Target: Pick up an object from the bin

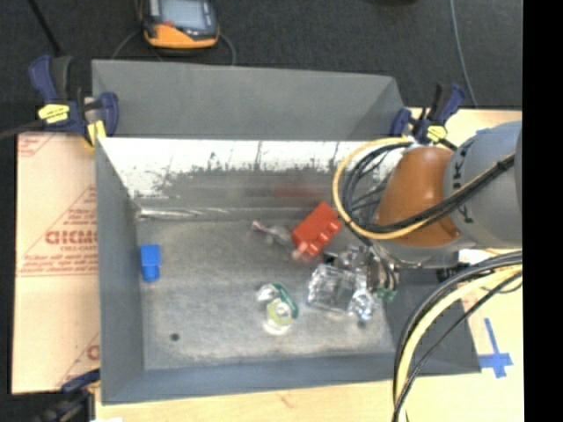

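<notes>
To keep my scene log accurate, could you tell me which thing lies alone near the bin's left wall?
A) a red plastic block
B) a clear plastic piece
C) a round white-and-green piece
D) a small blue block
D: the small blue block sits by itself near the left wall of the grey metal bin; the red plastic block, clear plastic piece and round white-and-green piece lie further right.
</notes>
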Motion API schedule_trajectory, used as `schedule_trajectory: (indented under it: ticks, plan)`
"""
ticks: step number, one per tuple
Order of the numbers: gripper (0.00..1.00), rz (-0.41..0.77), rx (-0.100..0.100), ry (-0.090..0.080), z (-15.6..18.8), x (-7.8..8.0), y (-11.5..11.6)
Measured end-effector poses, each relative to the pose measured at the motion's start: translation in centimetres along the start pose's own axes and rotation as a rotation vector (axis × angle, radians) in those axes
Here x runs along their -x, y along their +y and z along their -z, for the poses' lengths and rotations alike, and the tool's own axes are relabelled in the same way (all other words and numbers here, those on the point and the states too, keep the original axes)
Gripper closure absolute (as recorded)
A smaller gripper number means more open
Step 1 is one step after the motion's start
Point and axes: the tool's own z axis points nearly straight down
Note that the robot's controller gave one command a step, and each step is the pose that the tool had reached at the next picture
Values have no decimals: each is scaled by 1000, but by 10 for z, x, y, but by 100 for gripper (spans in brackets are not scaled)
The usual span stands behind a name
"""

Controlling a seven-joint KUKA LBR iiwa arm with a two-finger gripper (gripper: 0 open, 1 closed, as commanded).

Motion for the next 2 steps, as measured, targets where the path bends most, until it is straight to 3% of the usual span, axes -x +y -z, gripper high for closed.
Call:
schedule_trajectory:
  ticks: [1,2]
  plan:
    - [100,8,0,3,83,3,-1]
    - [100,12,-1,7,95,4,-1]
